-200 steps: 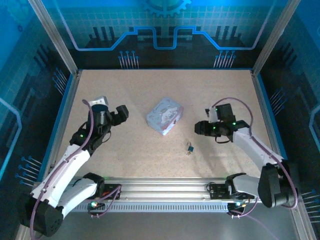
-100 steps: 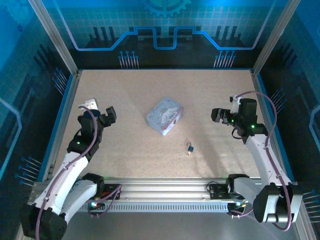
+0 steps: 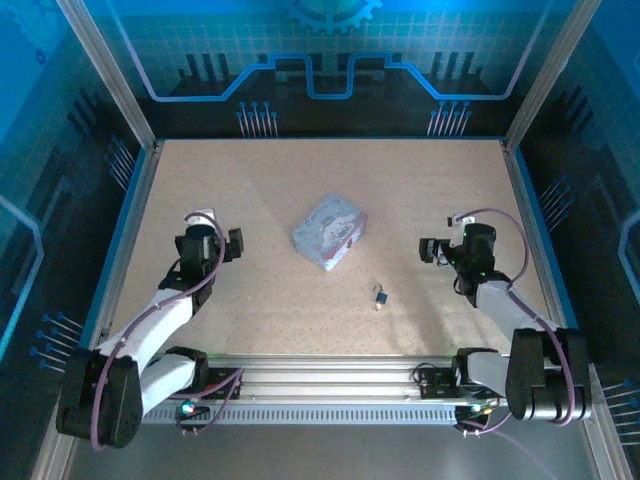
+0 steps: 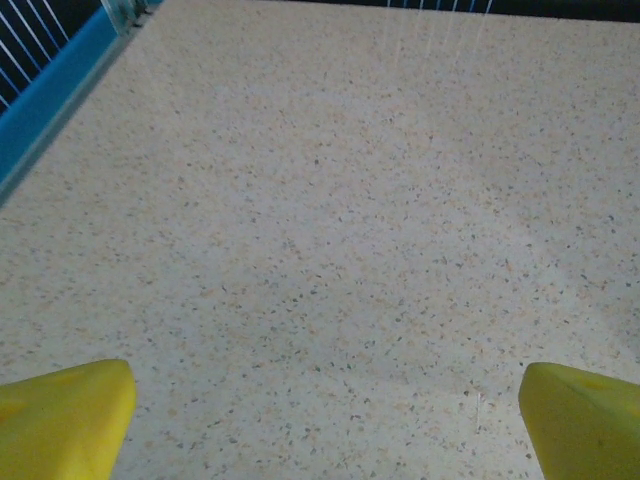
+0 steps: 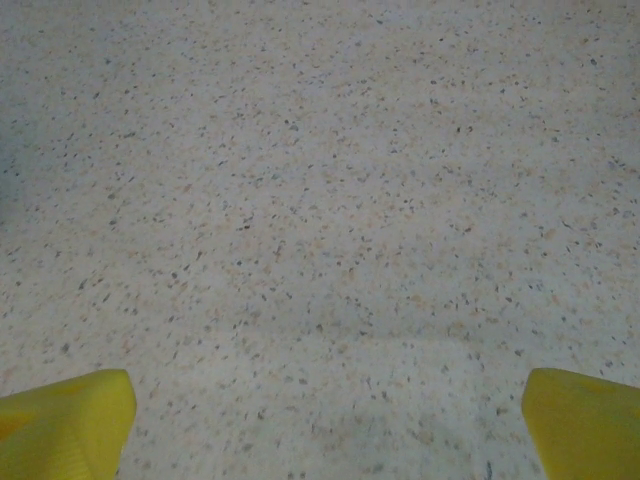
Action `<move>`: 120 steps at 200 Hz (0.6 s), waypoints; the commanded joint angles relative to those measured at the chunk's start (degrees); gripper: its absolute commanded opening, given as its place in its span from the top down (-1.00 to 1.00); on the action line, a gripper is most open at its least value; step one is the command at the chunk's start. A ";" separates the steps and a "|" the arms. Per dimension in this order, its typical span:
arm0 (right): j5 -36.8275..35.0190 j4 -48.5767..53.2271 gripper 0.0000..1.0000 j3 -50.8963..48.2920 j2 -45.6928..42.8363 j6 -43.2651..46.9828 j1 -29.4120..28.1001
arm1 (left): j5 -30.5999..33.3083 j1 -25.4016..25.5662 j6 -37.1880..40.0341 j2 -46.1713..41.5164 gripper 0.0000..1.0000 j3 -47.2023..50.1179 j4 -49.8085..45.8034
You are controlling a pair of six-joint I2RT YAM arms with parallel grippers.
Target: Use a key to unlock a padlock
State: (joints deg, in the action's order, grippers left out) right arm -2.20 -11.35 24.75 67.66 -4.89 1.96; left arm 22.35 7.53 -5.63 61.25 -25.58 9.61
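the tiny dark padlock (image 3: 381,294) lay on the speckled table (image 3: 300,180), the small pale key (image 3: 377,306) just beside it. the jaws of the left arm (image 3: 165,310) and the right arm (image 3: 495,295) stood wide apart, empty.

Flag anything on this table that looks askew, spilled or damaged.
Nothing looks spilled or damaged. The tin sits skewed to the table edges. The padlock lies in front of it, the key a pale speck beside it, too small to judge contact. The left gripper and right gripper are open, empty.

left fingers (image 3: 235,242) pulled nearer base, arm folded | right fingers (image 3: 426,249) shifted outward (arm folded too)
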 commanded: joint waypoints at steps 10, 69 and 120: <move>-0.36 -16.06 -1.00 -1.13 3.99 1.14 0.09 | -5.13 -1.98 0.24 5.19 -0.98 1.93 10.50; -0.57 -20.62 -1.00 1.39 9.68 4.68 -2.98 | -9.17 -2.96 3.59 16.15 -0.98 1.74 25.71; -3.23 -33.94 -1.00 -1.51 17.47 7.33 -7.40 | -12.28 -3.13 8.21 21.75 -0.98 1.22 33.33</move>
State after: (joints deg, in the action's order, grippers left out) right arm -2.92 -37.19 24.25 81.14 -0.10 -3.44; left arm 13.32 5.02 -1.08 80.18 -24.03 34.46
